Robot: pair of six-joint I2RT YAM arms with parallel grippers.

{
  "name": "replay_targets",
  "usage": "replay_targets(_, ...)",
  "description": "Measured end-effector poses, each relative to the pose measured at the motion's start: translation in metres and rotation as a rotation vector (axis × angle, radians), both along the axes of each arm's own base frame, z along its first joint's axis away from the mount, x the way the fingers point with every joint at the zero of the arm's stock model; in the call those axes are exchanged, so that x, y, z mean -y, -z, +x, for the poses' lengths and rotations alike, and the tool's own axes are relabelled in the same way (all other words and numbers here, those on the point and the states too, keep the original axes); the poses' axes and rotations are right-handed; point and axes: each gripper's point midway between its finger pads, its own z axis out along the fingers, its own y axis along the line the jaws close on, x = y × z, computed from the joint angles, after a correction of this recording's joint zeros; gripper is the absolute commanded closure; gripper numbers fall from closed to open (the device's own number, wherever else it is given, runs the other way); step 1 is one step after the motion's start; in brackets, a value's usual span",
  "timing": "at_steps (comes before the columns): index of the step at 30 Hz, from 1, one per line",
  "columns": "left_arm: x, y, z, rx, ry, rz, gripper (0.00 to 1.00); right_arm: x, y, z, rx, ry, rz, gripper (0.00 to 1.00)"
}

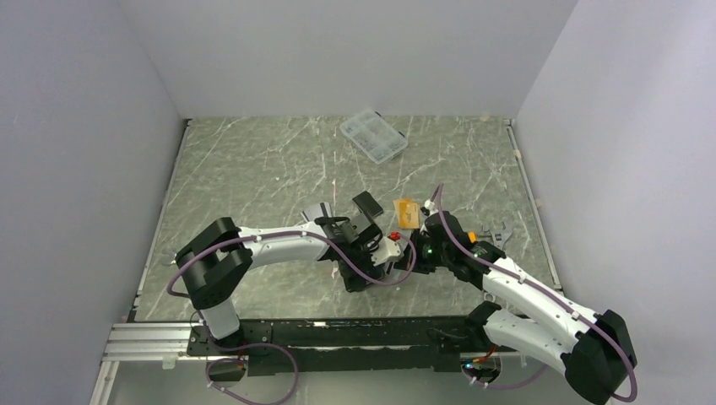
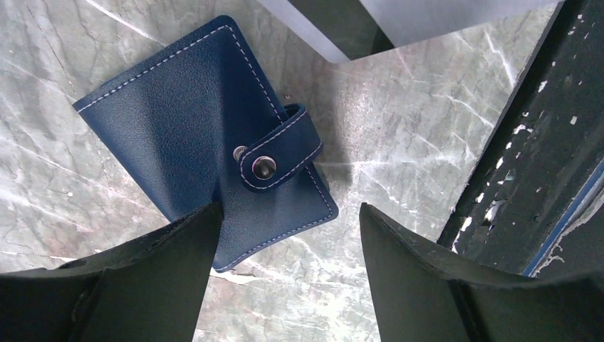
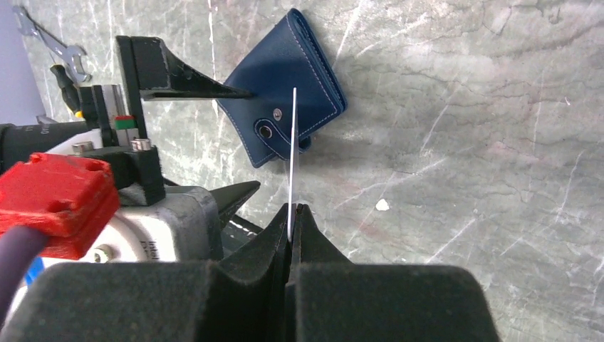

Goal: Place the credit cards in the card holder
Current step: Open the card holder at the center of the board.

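Note:
The navy-blue card holder (image 2: 192,128) lies closed on the marble table, its snap tab unfastened. It also shows in the right wrist view (image 3: 299,71). My left gripper (image 2: 288,235) is open just above it, with the left finger (image 2: 171,256) over its lower edge. My right gripper (image 3: 292,208) is shut on a thin silver-grey card (image 3: 293,142), seen edge-on and pointing at the holder. In the top view the silver-grey (image 1: 317,211), black (image 1: 367,204) and orange (image 1: 407,211) cards lie behind the grippers. The holder is hidden there.
A clear plastic compartment box (image 1: 373,136) stands at the back. A wrench (image 1: 498,232) lies to the right of the right arm. The two arms meet close together mid-table. A black rail (image 2: 527,142) runs beside the left gripper.

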Motion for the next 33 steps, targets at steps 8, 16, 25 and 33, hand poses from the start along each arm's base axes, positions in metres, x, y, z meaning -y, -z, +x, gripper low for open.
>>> replay_targets(8,0.001,0.003,0.007,0.02,-0.011,0.018,0.58,0.003,0.008,-0.004,-0.027,0.023,0.003,1.0)
replay_targets(16,-0.001,0.003,0.019,0.039,-0.043,0.013,0.69,-0.001,0.011,0.004,-0.018,0.079,0.048,1.0)
replay_targets(25,-0.007,0.001,0.017,-0.022,-0.054,-0.041,0.68,-0.021,0.034,0.03,-0.045,0.092,0.041,1.0)
replay_targets(33,-0.012,0.0,0.011,-0.059,-0.052,-0.055,0.7,-0.04,0.037,0.047,-0.029,0.073,0.073,1.0)
